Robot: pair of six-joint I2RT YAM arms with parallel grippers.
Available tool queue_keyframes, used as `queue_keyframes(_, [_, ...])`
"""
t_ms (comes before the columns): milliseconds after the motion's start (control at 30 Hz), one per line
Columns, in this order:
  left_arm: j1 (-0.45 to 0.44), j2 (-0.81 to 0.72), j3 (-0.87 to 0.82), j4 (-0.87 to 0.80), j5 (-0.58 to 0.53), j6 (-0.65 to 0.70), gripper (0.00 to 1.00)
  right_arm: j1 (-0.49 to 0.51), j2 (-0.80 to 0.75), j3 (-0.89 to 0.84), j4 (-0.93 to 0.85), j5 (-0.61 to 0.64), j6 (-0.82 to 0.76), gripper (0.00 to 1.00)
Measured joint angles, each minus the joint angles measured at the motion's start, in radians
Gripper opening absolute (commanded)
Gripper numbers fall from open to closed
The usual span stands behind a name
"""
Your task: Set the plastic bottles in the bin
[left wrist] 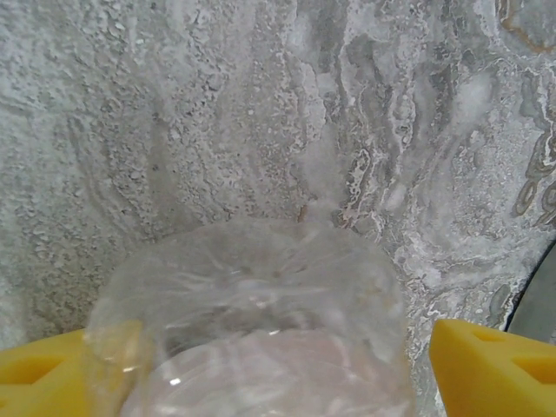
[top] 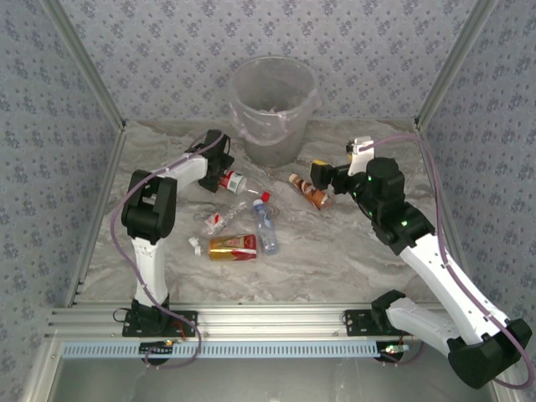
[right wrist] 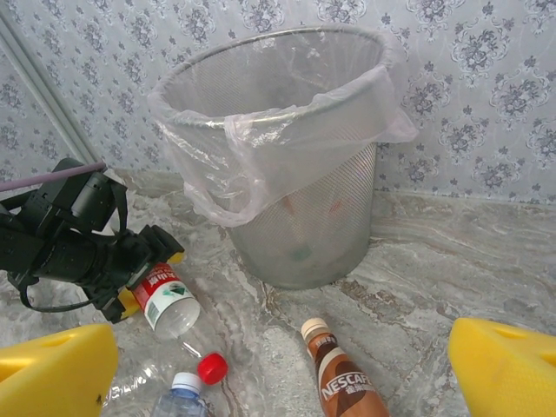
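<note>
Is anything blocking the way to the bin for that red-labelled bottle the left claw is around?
Nothing visible does. Only bare marble table lies between the red-labelled bottle and the bin. The Nescafe bottle lies off to one side of that path.

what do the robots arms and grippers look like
The left arm and right arm have white links and black joints, each trailing a lilac cable. Small green lights glow on the right one. The grippers' fingers are blocky yellow wedges on black bodies.
</note>
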State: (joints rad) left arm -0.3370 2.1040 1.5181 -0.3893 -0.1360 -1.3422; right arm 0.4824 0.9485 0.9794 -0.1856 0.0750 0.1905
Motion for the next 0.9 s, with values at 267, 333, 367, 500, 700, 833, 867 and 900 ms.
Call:
queue_keyframes(267, [0.000, 0.007, 0.000, 0.017, 0.001, 0.059, 0.70, 0.000, -0.001, 0.000, -0.006, 0.000, -0.001, 1.00])
queue_keyframes(333, [0.000, 0.009, 0.000, 0.034, 0.000, 0.072, 0.67, 0.000, -0.001, 0.000, -0.006, 0.001, -0.004, 1.00])
queue_keyframes(367, [0.000, 0.010, 0.000, 0.040, 0.000, 0.081, 0.66, 0.000, -0.001, 0.000, -0.006, 0.001, -0.004, 1.00])
queue_keyframes(500, [0.001, 0.010, 0.000, 0.054, 0.000, 0.108, 0.63, 0.000, -0.001, 0.000, -0.006, 0.001, -0.006, 1.00])
queue_keyframes(700, [0.001, 0.010, 0.000, 0.072, 0.000, 0.134, 0.60, 0.000, -0.001, 0.000, -0.006, 0.001, -0.007, 1.00])
queue_keyframes(833, [0.001, -0.001, -0.015, 0.102, -0.008, 0.138, 0.59, 0.000, 0.000, 0.000, -0.006, 0.002, -0.008, 1.00])
queue_keyframes(867, [0.001, -0.011, -0.027, 0.109, -0.008, 0.138, 0.59, 0.000, 0.002, 0.000, -0.006, 0.004, -0.008, 1.00])
queue_keyframes(900, [0.001, -0.024, -0.044, 0.119, -0.008, 0.138, 0.59, 0.000, 0.003, 0.000, -0.006, 0.005, -0.008, 1.00])
